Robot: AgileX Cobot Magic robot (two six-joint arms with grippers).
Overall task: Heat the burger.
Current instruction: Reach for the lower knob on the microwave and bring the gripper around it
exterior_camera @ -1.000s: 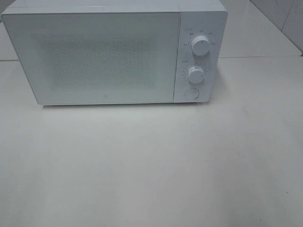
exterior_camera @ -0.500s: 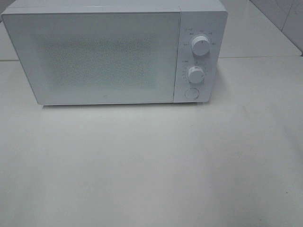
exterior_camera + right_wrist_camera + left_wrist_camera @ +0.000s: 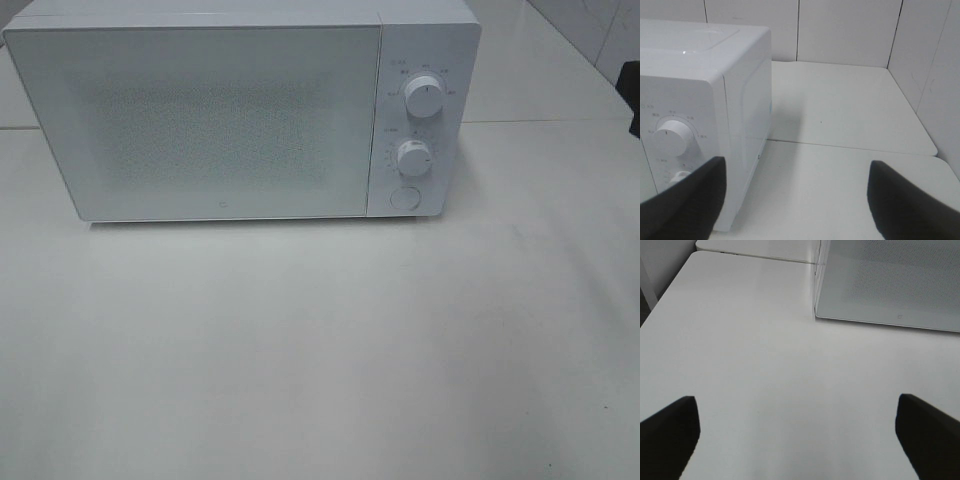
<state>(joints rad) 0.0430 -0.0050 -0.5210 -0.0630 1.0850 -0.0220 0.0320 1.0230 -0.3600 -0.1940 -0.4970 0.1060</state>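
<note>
The left hand [image 3: 797, 440], wide open, hangs over the table [image 3: 750, 355] near the microwave [image 3: 890, 285].

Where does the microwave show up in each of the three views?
Exterior high: microwave fills the upper left and middle, door shut.
Left wrist: only a door corner, beyond the left gripper.
Right wrist: its dial end, beyond the right gripper.
Shared landmark: the white table.

From my remote seat, my left gripper [image 3: 796, 405] shows as two matte black fingers [image 3: 667, 437], broad plain wedges with blunt, squared tips. My right gripper [image 3: 797, 167] looks much alike, its charcoal-dark fingers [image 3: 912, 200] soft-edged and blurred.
</note>
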